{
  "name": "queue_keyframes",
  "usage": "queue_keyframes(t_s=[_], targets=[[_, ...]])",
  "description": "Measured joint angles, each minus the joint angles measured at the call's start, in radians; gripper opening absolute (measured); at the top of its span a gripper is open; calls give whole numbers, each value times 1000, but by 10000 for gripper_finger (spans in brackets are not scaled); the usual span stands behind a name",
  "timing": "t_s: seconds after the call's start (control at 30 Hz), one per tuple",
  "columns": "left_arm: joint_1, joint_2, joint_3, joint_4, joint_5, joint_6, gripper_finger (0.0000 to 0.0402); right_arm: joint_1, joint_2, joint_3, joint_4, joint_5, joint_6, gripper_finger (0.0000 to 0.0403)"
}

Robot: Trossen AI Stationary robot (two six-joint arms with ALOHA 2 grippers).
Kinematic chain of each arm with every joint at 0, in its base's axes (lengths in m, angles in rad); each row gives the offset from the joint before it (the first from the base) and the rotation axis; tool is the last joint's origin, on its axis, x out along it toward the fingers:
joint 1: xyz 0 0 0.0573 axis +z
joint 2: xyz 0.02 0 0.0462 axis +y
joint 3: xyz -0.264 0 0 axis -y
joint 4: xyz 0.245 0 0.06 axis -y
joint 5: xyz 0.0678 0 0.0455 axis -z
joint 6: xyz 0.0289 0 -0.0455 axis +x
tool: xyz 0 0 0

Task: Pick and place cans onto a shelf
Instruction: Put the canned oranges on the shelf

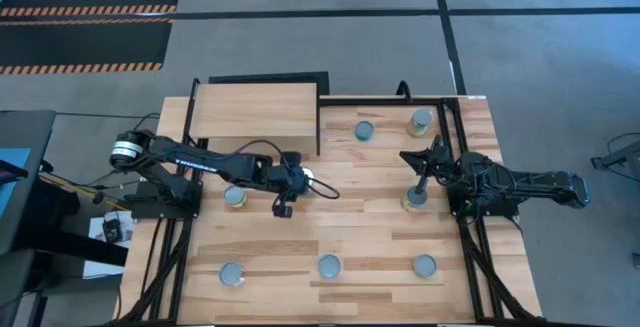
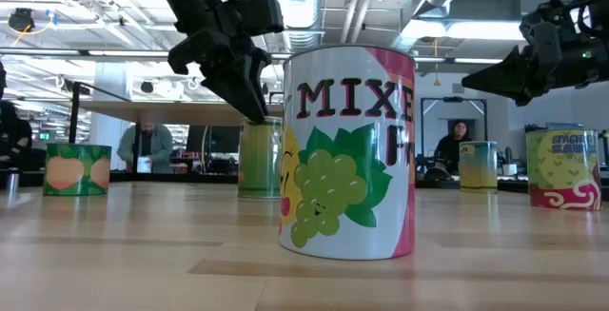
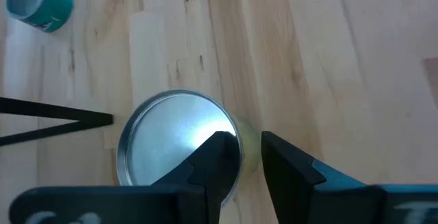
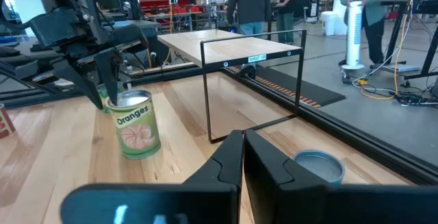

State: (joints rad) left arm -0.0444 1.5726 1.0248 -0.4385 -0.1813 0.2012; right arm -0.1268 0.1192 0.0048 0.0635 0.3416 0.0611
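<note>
Eight cans on worktop; rigid, light, slick — grip sidewalls. Left pincer slightly parted, empty, over can's three o'clock rim.

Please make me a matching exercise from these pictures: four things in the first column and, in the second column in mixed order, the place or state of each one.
Column A
1. shelf
2. Oranges can
3. right gripper
4. MIXE can

Column B
a. fingers together, holding nothing
b. nearest to the low camera
c. no can on its top
d. directly under the left gripper

Pairs: 1-c, 2-d, 3-a, 4-b
</note>
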Motion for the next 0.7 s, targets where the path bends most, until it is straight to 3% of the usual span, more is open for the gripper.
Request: queue_keyframes(t_s=[0.2, 0.4, 0.57, 0.7], targets=[[0, 19, 1, 15, -28, 45, 70, 0, 0, 0, 0, 0, 0, 40], [0, 21, 3, 12, -53, 92, 9, 0, 0, 0, 0, 0, 0, 40], [12, -51, 4, -44, -34, 68, 2, 0, 0, 0, 0, 0, 0, 40], [40, -147, 75, -194, -15, -10, 0, 0, 0, 0, 0, 0, 0, 40]])
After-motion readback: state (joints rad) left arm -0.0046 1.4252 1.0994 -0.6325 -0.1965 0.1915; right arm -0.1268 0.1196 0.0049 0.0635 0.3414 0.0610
